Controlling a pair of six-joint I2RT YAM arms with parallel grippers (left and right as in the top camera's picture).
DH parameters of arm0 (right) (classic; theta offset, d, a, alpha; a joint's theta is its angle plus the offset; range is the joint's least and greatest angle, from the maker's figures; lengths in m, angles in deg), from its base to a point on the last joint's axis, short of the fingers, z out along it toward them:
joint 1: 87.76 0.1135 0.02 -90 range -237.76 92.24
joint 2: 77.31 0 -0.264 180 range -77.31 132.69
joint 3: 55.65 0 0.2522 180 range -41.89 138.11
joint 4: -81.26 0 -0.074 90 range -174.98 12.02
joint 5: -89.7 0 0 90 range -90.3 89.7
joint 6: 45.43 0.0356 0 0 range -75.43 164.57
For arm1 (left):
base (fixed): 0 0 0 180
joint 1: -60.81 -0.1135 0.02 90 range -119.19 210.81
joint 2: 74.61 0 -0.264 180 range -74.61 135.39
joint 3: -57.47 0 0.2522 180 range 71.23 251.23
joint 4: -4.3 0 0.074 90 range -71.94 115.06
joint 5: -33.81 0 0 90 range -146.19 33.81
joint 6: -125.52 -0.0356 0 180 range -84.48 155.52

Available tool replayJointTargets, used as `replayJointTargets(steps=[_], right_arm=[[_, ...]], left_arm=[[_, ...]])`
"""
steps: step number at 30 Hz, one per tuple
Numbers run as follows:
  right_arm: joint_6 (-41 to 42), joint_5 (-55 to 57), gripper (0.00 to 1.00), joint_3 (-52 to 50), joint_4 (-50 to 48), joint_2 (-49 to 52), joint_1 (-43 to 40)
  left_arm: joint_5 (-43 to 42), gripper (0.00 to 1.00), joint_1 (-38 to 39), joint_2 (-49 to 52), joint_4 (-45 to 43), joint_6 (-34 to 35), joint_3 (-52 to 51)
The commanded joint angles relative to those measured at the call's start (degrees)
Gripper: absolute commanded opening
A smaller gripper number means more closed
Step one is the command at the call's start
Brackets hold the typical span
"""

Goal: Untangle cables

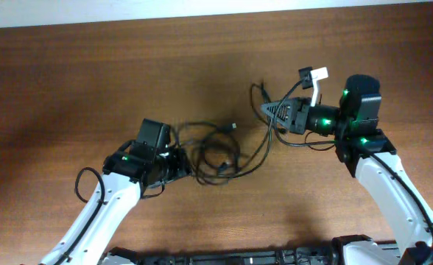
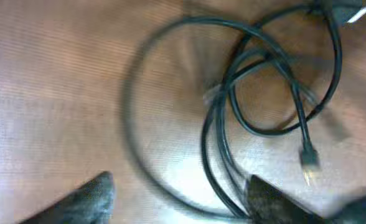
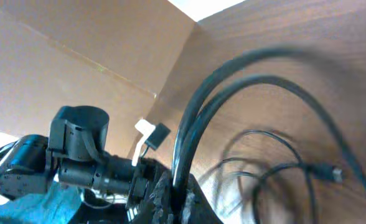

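Overhead view: the cables [image 1: 215, 153] are lying as a loose bunch of overlapping loops near the middle of the brown wooden worktop [image 1: 91, 73]. One small plug [image 1: 233, 126] is showing at 1 o'clock of the bunch, resting flat.

The left hand [image 1: 181, 165] is sitting at 9 o'clock of the bunch, right at its edge. In the left wrist view its two fingers [image 2: 89, 199] are standing wide apart, so the hand is spread and clamping nothing. Two or three strands are running down past the finger at 5 o'clock. Whether they are touching it I cannot tell, as the picture is blurred. Above them one loop is crossing over another, and a plug end is lying just inside the outer loop.

The right hand [image 1: 264, 110] is sitting at 2 o'clock of the bunch, well apart from the left hand and pointing toward 9 o'clock. In the right wrist view two strands are rising side by side from between its fingers, so it is closed and pinching the cables. From the grip two strands are curving away toward 7 o'clock into the bunch, and a short length is sticking out toward 12 o'clock. A white camera bracket is fixed to the right arm.
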Motion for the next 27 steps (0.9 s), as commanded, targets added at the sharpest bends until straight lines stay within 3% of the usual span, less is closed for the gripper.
replayJointTargets(steps=[1,3,4,5,6,8,10,11,14,18,24,25,27], right_arm=[[-4.09,0.68,0.05,1.22,4.07,-1.18,0.59],[-6.05,9.27,0.06,1.22,12.33,-1.14,0.7],[-6.16,17.73,0.14,1.22,19.32,-1.14,0.7],[-6.16,23.67,0.2,1.22,23.93,-1.14,0.7],[-6.16,29.9,0.33,1.22,28.26,-1.14,0.7],[-6.14,41.16,0.64,1.22,35.47,-1.14,0.63],[-6.12,44.26,0.76,1.22,39.19,-1.16,0.63],[-6.14,42.21,0.78,1.25,40.09,-1.2,0.66],[-6.12,32.96,0.78,1.2,42.03,-1.14,1.22],[-6.12,36.28,0.72,1.18,45.7,-1.05,7.65],[-5.29,42.45,0.66,1.18,37.57,5.97,14.64],[-3.13,42.42,0.64,1.18,36.37,8.74,15.28],[-0.92,40.89,0.48,1.18,33.81,14.67,16.26]], left_arm=[[-4.57,0.59,-0.17,0.52,-6.97,-5.99,-0.39],[-9.07,0.52,-0.17,0.52,-12.11,-9.35,-0.39],[-9.03,0.49,-0.2,0.52,-13.64,-9.33,-0.39],[-9.05,0.56,-0.17,0.52,-14.1,-9.29,-0.39],[-9.05,0.72,-0.17,0.52,-14.19,-9.29,-0.39],[-9.05,0.82,-0.17,0.52,-14.05,-9.29,-0.39],[-9.03,0.94,-0.17,0.52,-14.03,-9.29,-0.39],[-9.03,0.99,-0.17,0.52,-14.01,-9.29,-0.39],[-9.01,0.99,-0.17,0.52,-14.05,-9.29,-0.39],[-9.03,0.99,-0.17,0.52,-14.03,-9.27,-0.39],[-9.03,0.99,-0.17,0.52,-14.01,-9.27,-0.39],[-9.03,0.99,-0.17,0.52,-14.01,-9.27,-0.39],[-9.03,0.99,-0.17,0.52,-14.01,-9.29,-0.39]])
